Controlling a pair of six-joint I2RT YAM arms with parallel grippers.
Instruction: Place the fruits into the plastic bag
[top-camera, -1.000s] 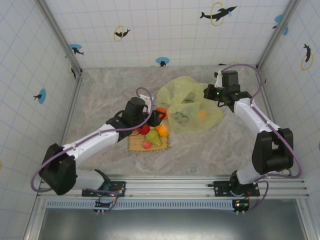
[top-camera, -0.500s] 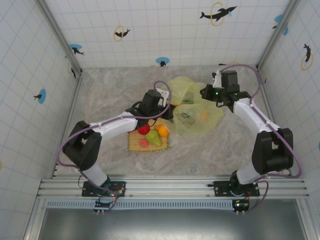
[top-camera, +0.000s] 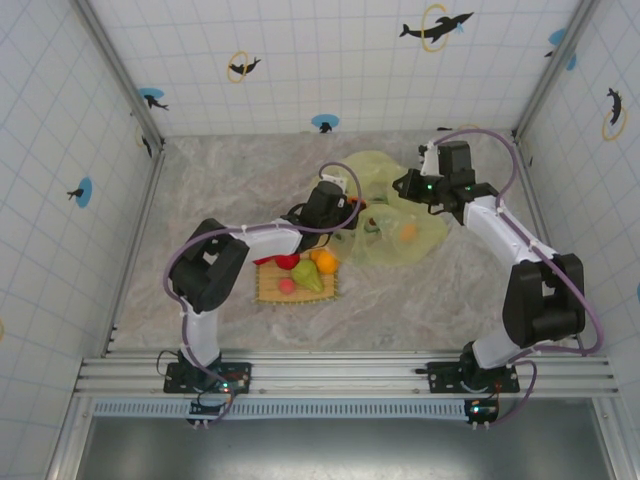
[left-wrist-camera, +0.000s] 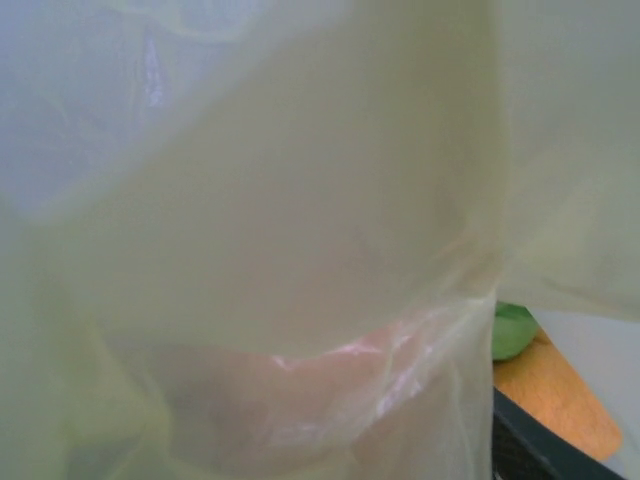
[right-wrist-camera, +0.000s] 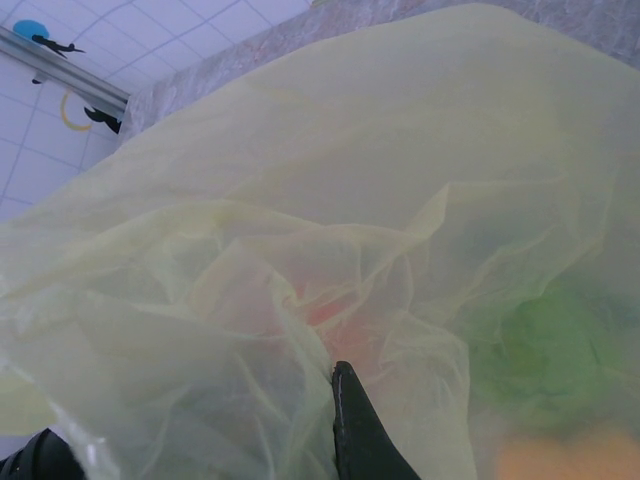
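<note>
Right gripper: the right gripper (top-camera: 400, 187) was clamped on a fold of the plastic bag (top-camera: 405, 215) at its far right rim, holding that edge up off the table (top-camera: 220, 190).
Right fingers: in the right wrist view one of the dark fingers (right-wrist-camera: 352, 425) rose from the bottom edge, with yellow-green film draped over and around it.
Left gripper: the left gripper (top-camera: 351, 207) sat at the bag's left edge with its tip under the film. Its jaws stood apart.
Left wrist view: the lens was close against the translucent film, and a blurred pinkish-red shape (left-wrist-camera: 300, 390) showed through it low down.
Bag position: the bag lay crinkled on the marbled table between the two grippers, to the right of the mat, its near-left edge just beside the mat's far corner.
Fruits in the bag: a bagged orange (top-camera: 407, 231) showed through the film near the bag's middle. In the right wrist view a green fruit (right-wrist-camera: 545, 350) was a blur behind the film, with an orange patch below it.
Fruits on the mat: a red apple (top-camera: 288, 262), a second orange (top-camera: 325, 262), a green pear (top-camera: 308, 280) and a small pink fruit (top-camera: 287, 286) lay close together.
Mat: the tan woven mat (top-camera: 270, 295) lay flat on the table, nearer the arm bases than the left gripper.
</note>
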